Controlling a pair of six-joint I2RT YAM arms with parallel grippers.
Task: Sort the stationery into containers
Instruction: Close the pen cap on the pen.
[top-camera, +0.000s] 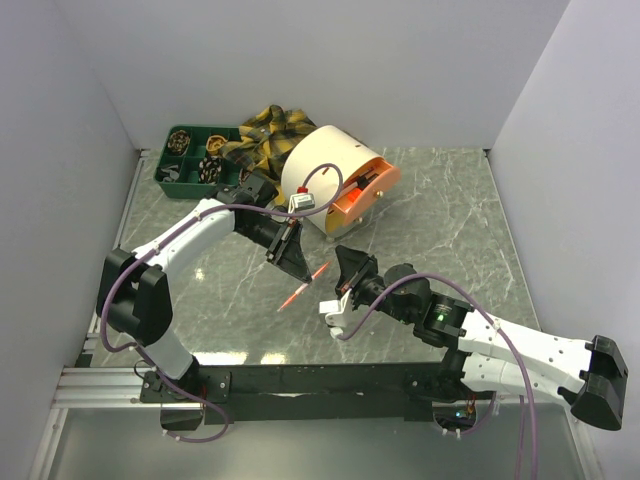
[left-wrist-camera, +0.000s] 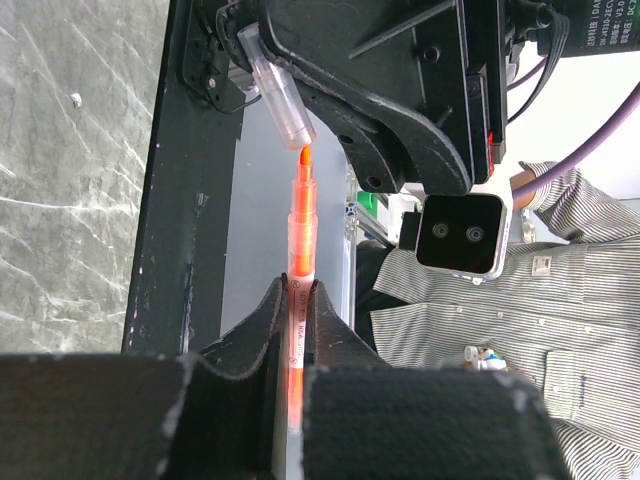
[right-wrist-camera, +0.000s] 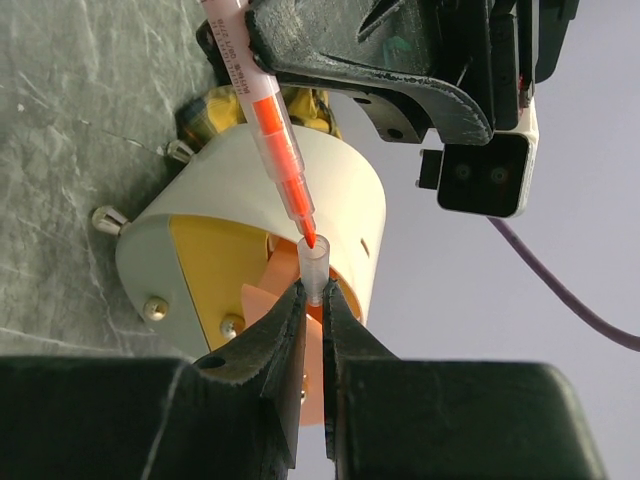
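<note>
My left gripper (left-wrist-camera: 297, 290) is shut on an orange marker pen (left-wrist-camera: 300, 225), which points at my right gripper. My right gripper (right-wrist-camera: 314, 295) is shut on the pen's clear cap (right-wrist-camera: 314, 262), open end toward the pen. The pen's orange tip (right-wrist-camera: 308, 235) sits right at the cap's mouth. In the top view both grippers meet above the table's middle, left (top-camera: 303, 272) and right (top-camera: 340, 274), with the pen (top-camera: 300, 292) between them. The cream drum (top-camera: 315, 168) with its orange inner tray (top-camera: 365, 190) lies on its side behind. The dark green compartment tray (top-camera: 172, 182) is at the back left.
The yellow-and-black plaid cloth (top-camera: 262, 135) lies bunched between the green tray and the drum. White walls close in the table on the left, back and right. The drum also fills the background of the right wrist view (right-wrist-camera: 340, 190).
</note>
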